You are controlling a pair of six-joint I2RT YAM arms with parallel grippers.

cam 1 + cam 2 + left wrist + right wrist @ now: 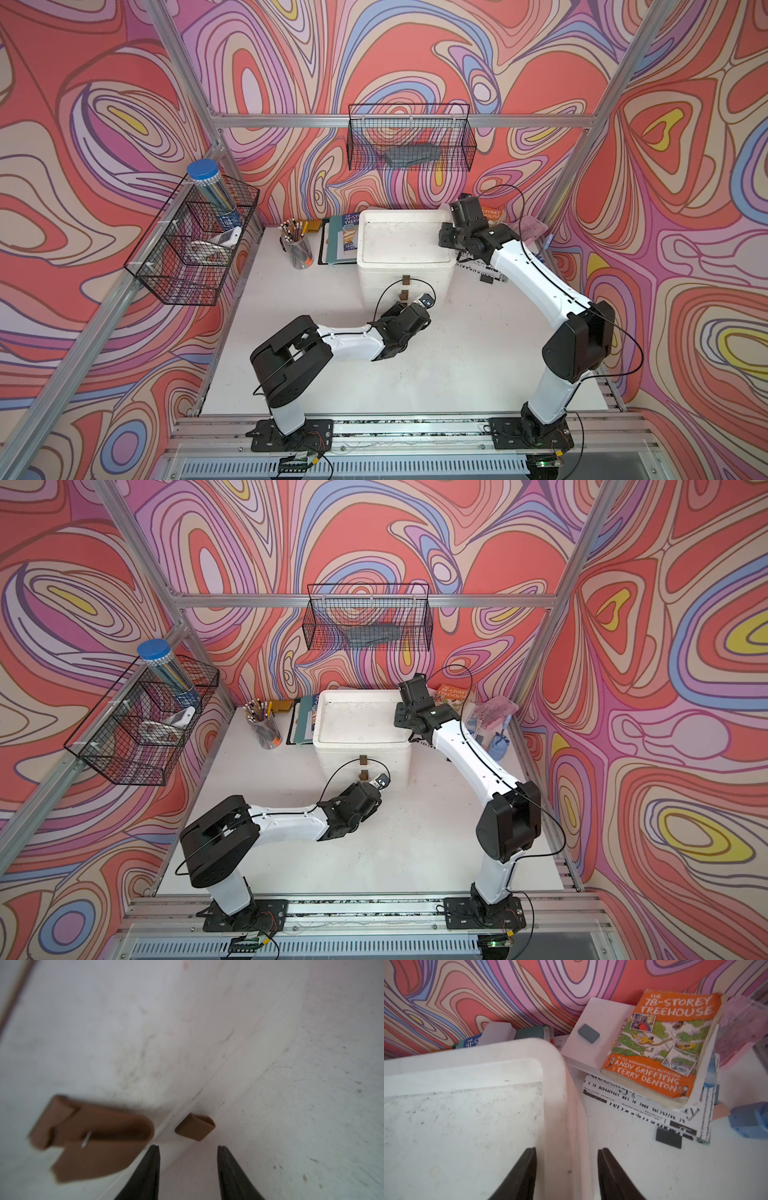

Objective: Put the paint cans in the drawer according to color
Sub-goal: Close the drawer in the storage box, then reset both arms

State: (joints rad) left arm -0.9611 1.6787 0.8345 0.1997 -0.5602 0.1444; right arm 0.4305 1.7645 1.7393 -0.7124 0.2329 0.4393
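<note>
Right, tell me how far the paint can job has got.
No paint cans show anywhere and the drawer unit looks shut, so they may already be inside; unconfirmed. In hand: nothing; the left gripper, by a brown handle, and the right gripper stand open and empty. Remaining: nothing visible.

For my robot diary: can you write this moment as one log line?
left gripper: open, by drawer handle | right gripper: open, over drawer box edge | paint cans: none seen
</note>
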